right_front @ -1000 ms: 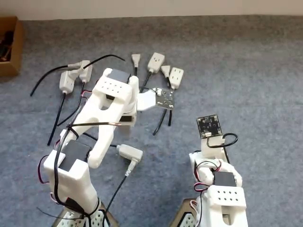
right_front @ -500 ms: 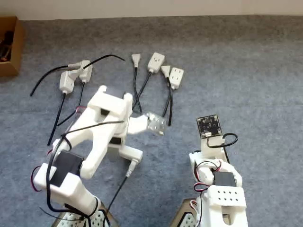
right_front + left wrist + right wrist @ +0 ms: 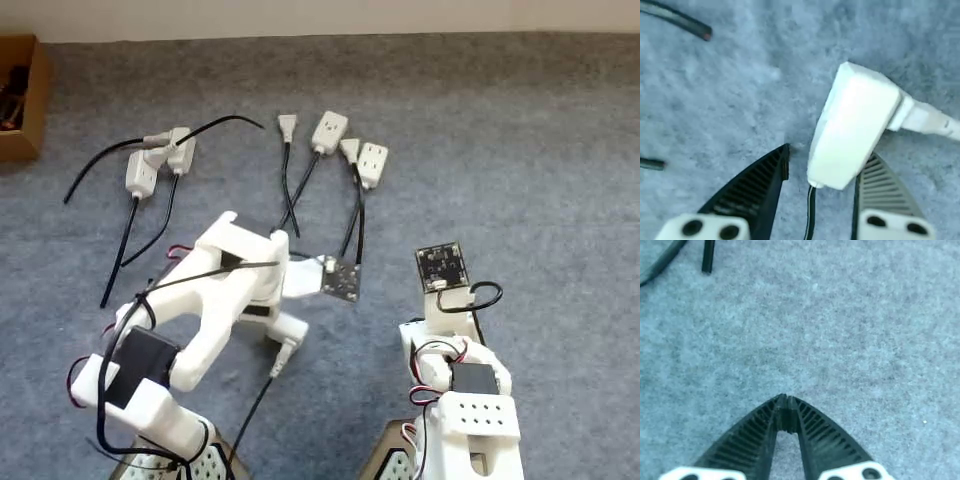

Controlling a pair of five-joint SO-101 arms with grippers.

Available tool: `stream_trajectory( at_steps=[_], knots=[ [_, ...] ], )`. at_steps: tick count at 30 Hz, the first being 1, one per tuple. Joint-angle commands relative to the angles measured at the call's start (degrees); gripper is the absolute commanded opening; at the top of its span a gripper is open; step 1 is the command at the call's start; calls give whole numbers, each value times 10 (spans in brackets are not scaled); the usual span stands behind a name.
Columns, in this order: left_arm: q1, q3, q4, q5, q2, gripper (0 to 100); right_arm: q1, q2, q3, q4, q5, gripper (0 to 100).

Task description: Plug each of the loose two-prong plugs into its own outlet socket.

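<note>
Grey carpeted desk (image 3: 520, 140), middle of the near edge: left claw (image 3: 827, 152) spread wide, straddling the white corded block (image 3: 855, 125), whose long axis slants between the fingers. Right claw (image 3: 787, 415) is pressed together, farther off.

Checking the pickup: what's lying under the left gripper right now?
A white connector block lies on the grey carpet between the left gripper's open fingers. Whether it has prongs or slots is hidden on its covered faces.

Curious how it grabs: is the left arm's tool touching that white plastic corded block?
Cannot tell. Left wrist view: the open left tool straddles the white plastic corded block; one finger stands apart, the block overlaps the other.
</note>
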Motion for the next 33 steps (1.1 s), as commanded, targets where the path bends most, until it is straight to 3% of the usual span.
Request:
stream_trajectory(
  at_steps=[1,7,11,16,20,25,29,33],
  knots=[
    [23,-41,-10,25,-14,210,-5,-5,-7,1,6,9],
    [50,-51,12,33,-15,182,-5,-5,-7,1,6,9],
    [45,-51,11,35,-9,0,-5,-5,-7,1,6,9],
    [4,-58,11,45,-14,5,-5,-5,-6,1,6,9],
    [-68,-103,11,47,-14,4,-5,-5,-5,1,6,9],
    [-217,-212,9,97,-7,4,-5,-5,-4,1,6,9],
    [-327,-283,-53,121,26,4,-5,-5,-4,1,6,9],
    [-371,-385,-71,167,127,4,-5,-5,-4,1,6,9]
  ],
)
